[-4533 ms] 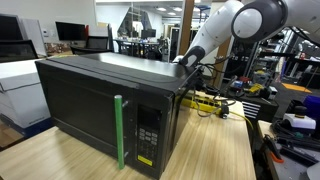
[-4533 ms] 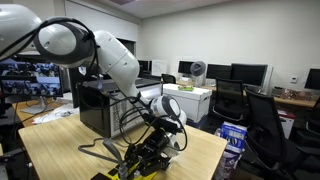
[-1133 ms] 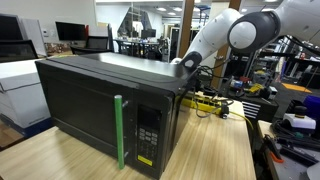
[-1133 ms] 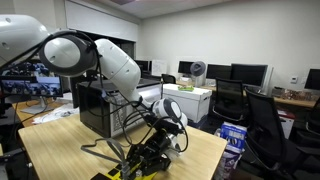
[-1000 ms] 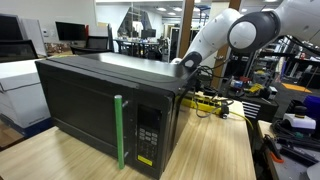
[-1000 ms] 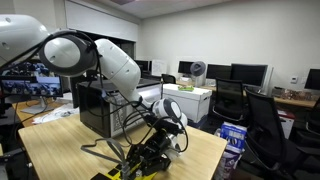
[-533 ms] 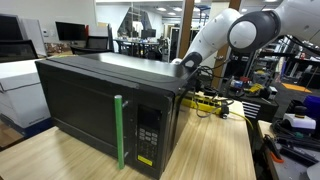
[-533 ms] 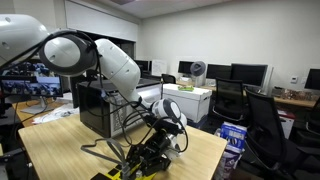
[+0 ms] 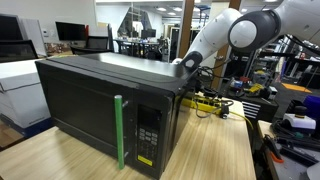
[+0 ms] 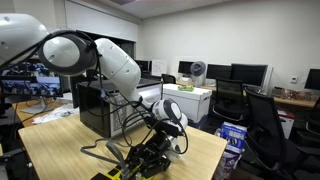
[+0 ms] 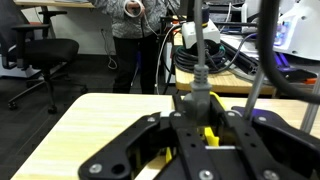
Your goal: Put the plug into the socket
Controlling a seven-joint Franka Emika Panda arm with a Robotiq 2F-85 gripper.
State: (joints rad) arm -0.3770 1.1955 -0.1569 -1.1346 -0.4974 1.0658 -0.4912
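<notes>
Clamping the grey plug (image 11: pixel 198 100) upright, the hand (image 11: pixel 203 124) poises it for insertion, yellow power strip (image 11: pixel 211 138) at six o'clock.

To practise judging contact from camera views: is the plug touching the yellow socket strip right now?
Cannot tell. In the wrist view the tool grips the plug over the socket strip, but it hides where they would meet.

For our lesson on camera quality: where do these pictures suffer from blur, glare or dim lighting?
Wrist view: the gripper and the plug it grips are dark and blurred, being close to the lens. In an exterior view, a pale sheen lies on the microwave top. In an exterior view, the yellow power strip lies dim among cables.
</notes>
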